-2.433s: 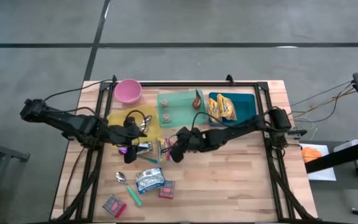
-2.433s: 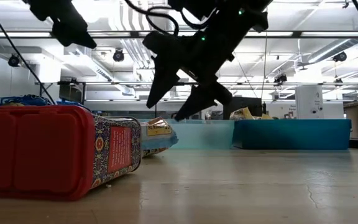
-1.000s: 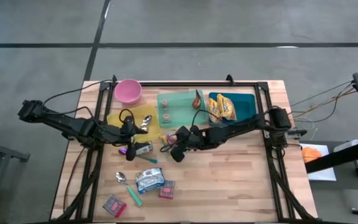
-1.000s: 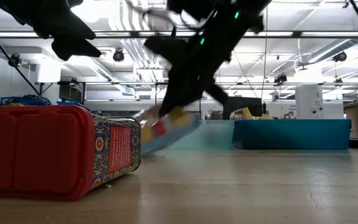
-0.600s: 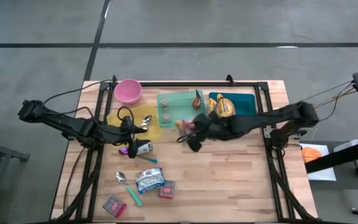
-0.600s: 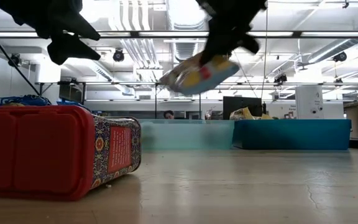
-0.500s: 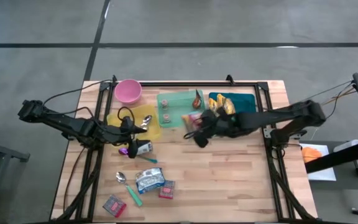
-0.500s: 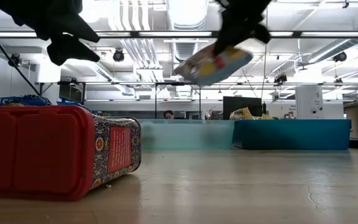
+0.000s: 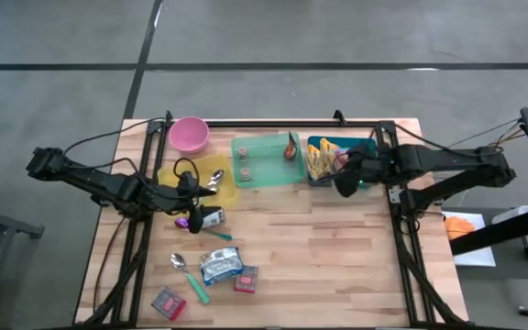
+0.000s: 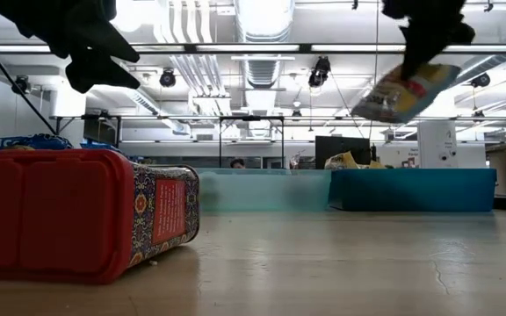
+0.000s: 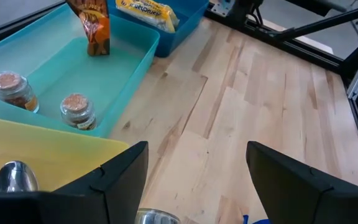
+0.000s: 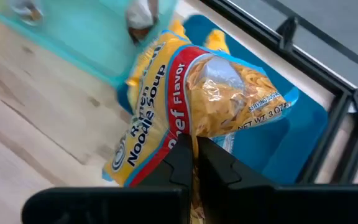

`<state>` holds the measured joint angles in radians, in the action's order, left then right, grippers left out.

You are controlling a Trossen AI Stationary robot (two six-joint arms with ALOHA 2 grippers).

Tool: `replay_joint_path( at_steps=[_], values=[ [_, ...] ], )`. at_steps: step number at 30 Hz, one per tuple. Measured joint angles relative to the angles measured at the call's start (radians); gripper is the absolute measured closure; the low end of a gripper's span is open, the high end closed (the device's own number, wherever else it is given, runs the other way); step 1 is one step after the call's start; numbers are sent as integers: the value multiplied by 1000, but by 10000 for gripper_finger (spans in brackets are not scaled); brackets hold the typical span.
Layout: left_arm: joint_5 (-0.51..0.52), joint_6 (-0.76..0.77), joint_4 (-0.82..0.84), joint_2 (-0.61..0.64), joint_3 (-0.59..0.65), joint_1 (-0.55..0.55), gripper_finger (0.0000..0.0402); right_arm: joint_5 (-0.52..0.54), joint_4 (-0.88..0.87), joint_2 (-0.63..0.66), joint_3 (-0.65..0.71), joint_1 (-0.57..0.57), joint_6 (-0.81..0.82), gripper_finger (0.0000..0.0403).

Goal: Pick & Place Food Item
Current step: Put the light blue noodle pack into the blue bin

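Noodle pack [image 12: 191, 106], labelled ramen noodle soup, beef flavor, hangs in the air clamped by one edge in the right gripper [image 12: 194, 152], fingers pressed together on the wrapper. In the high view the right gripper [image 9: 345, 180] sits over the near edge of the blue bin [image 9: 367, 152], which already holds yellow packets [image 9: 319, 158]. The low view shows the pack [image 10: 404, 91] tilted, well above the table and above the blue bin [image 10: 411, 190]. Beside the blue bin is the teal bin [image 9: 264, 165], holding two small corked jars [image 11: 42, 99] and an orange-brown pouch [image 11: 94, 25] standing at its far end. Next over is a yellow tray [image 9: 177, 179] with a metal spoon [image 11: 14, 176] on it, and a pink bowl [image 9: 189, 134] at the table's far left corner. Left gripper [image 9: 191, 192] hangs at the near edge of the yellow tray, fingers [image 11: 120, 171] spread apart and holding nothing. On the bare wood [image 9: 337, 257] toward the near left lie a spoon [image 9: 179, 262], a teal-handled utensil [image 9: 198, 288], a silver-blue packet [image 9: 219, 266] and two small red boxes [image 9: 168, 302]. One red box [image 10: 77, 211] fills the low view's near left.
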<state>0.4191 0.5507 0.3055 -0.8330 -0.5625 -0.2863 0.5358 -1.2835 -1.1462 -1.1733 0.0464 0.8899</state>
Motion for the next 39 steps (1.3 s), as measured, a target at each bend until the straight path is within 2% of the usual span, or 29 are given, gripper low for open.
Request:
replay_joint_path(
  at_steps=[4,9,17,23,27,32,36,39],
  values=[
    [0,0,3,0,0,0,121,-18,8,68,66,-58,-83,395],
    [0,0,4,0,0,0,122,-22,21,125,132,-183,-209,395],
    [0,0,6,0,0,0,122,-127,246,140,231,-399,-501,395],
    [0,0,6,0,0,0,122,-147,277,60,231,-573,-615,395],
    [0,0,6,0,0,0,122,-128,280,-9,225,-646,-643,395],
    [0,0,6,0,0,0,122,-103,303,-99,218,-678,-676,395],
    [0,0,7,0,0,0,122,-36,306,-174,216,-678,-680,395],
    [0,0,7,0,1,0,122,-34,313,-227,216,-678,-676,395]
  ],
)
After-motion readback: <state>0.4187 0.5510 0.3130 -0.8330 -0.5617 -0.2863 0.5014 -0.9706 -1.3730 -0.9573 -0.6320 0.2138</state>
